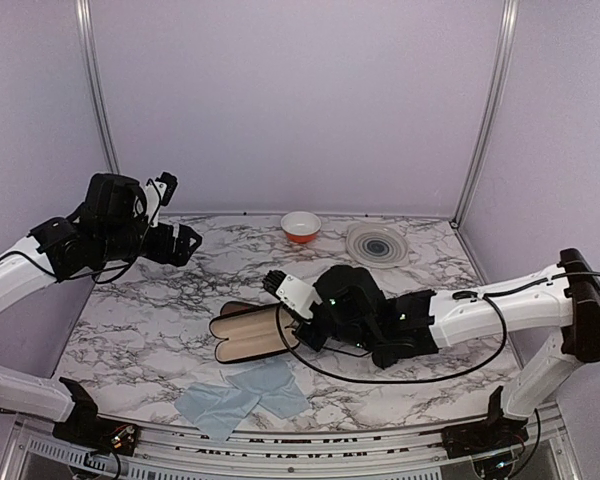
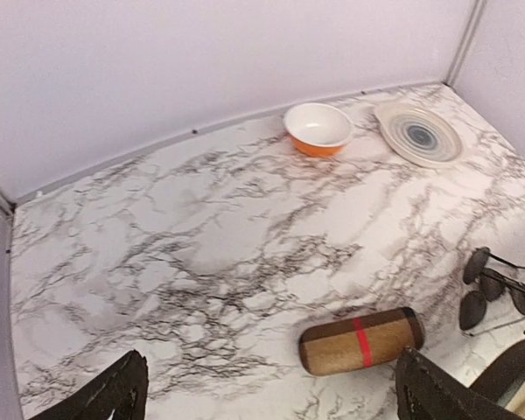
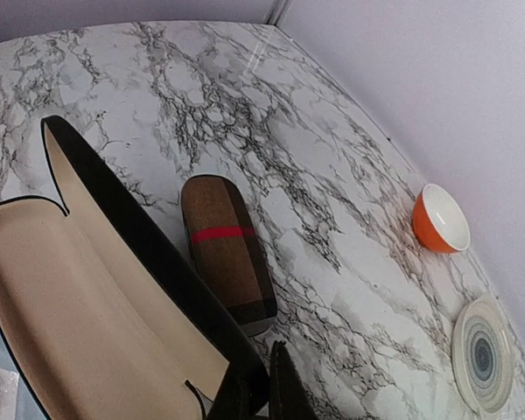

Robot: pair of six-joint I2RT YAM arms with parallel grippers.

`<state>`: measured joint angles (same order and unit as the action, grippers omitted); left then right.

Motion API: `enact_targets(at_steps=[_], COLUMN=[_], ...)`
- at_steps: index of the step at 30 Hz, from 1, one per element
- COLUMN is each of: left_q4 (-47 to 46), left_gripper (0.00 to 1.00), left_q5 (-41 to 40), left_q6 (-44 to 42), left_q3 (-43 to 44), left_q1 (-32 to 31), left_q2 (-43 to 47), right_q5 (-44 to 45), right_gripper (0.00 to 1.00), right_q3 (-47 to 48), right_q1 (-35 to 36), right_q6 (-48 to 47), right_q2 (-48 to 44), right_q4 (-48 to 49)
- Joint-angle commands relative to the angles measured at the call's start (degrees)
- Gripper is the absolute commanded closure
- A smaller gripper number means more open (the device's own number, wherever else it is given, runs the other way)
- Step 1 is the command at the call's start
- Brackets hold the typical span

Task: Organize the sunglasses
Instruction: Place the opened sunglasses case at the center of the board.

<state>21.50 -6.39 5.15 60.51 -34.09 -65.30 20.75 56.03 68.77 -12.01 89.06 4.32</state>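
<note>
The sunglasses [image 2: 494, 287] lie unfolded on the marble table, right of the brown plaid case [image 2: 360, 339], and show only in the left wrist view. In the top view my right arm hides them. The glossy black case [image 1: 248, 332] lies open with its beige lining up. My right gripper [image 1: 292, 324] is shut on that case's black rim [image 3: 157, 254], its fingers [image 3: 280, 394] pinching the edge beside the plaid case [image 3: 227, 254]. My left gripper [image 1: 176, 215] is wide open and empty, raised high over the table's left side, fingertips [image 2: 122, 389] far apart.
An orange bowl [image 1: 300, 226] and a grey ringed plate [image 1: 376, 244] stand at the back by the wall. A blue cloth [image 1: 242, 396] lies near the front edge, below the open case. Lilac walls close in the table.
</note>
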Motion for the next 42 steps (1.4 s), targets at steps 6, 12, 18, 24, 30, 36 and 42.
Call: enact_targets(at_steps=[6, 12, 18, 24, 30, 36, 42], left_q4=[-3.8, -3.9, -3.9, -3.9, -3.9, -3.9, -3.9], left_gripper=[0.01, 0.01, 0.01, 0.01, 0.01, 0.01, 0.01], left_q5=[-13.7, -13.1, -13.0, -12.9, -13.2, -13.5, -13.9], left_q6=[-1.2, -1.7, -1.9, -1.9, -2.0, -2.0, -2.2], left_q3=[-2.9, -3.2, -3.3, -3.3, -3.3, -3.3, -3.3], left_q1=[0.1, 0.1, 0.1, 0.1, 0.1, 0.1, 0.2], left_q2=[6.9, 7.2, 7.2, 6.7, 6.3, 5.9, 5.7], right_q5=[7.9, 7.7, 9.6, 7.9, 7.2, 7.2, 5.3], right_gripper=[1.0, 1.0, 1.0, 1.0, 1.0, 1.0, 1.0], right_q3=[6.9, 9.5, 10.2, 8.6, 6.5, 4.7, 2.4], right_q1=[1.4, 1.4, 1.0, -1.3, -4.6, -7.2, -7.3], right_q6=[14.2, 15.1, 16.3, 17.1, 16.5, 14.2, 9.5], right_q2=[8.5, 14.4, 17.4, 18.8, 19.7, 19.7, 18.9], right_q4=[3.8, 2.5, 2.0, 3.6, 6.2, 9.9, 15.9])
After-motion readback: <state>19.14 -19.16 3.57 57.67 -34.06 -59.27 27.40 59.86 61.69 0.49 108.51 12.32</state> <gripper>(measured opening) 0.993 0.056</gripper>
